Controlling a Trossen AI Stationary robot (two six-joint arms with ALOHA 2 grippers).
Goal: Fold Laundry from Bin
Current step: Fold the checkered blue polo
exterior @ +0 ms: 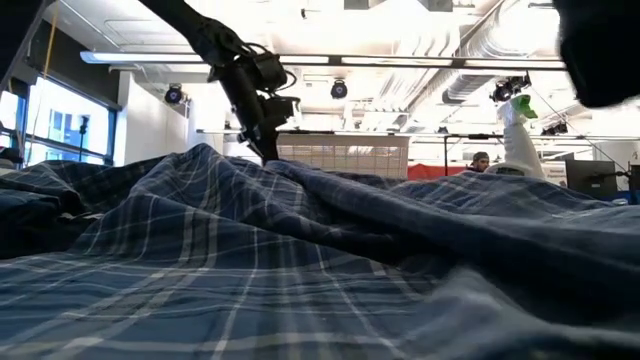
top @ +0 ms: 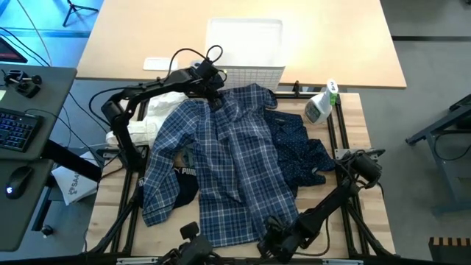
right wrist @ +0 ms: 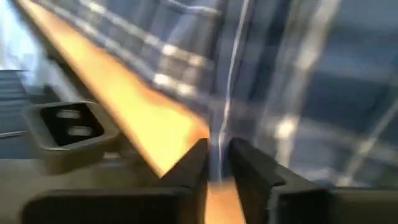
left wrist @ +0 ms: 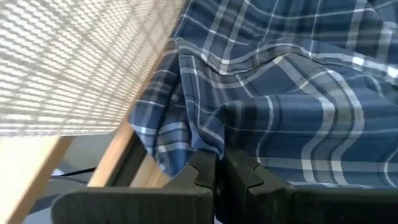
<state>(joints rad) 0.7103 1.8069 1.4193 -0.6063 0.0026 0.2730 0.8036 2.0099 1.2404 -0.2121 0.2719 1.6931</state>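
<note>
The blue-white plaid shirt (top: 221,158) lies spread over the table, covering much of the other laundry. My left gripper (top: 212,94) is at the shirt's far end, just in front of the white bin (top: 246,51), and is shut on the shirt. My right gripper (top: 272,235) is at the shirt's near hem by the table's near edge, its fingers close together around cloth. Navy dotted trousers (top: 300,151) lie under the shirt's right side. A black piece with white lettering (top: 184,177) and a white cloth (top: 154,118) lie at its left. My left gripper pinches a bunched fold of the shirt's far end (left wrist: 208,140) between its two fingers (left wrist: 200,174), slanting down from above. The cloth rises to the fingers (exterior: 268,152) in a low peak while the rest of the shirt lies on the table. My right gripper has a narrow strip of the shirt's near hem (right wrist: 219,140) between its two fingers (right wrist: 189,168), slanting down over the table's wooden edge (right wrist: 155,130). The view is blurred, so I cannot tell one layer from several.
A spray bottle (top: 320,104) stands at the far right of the table, beside the bin's right corner. The bin stands on a light wooden top (top: 132,44) beyond the work table. A desk with a keyboard (top: 18,125) is at the left.
</note>
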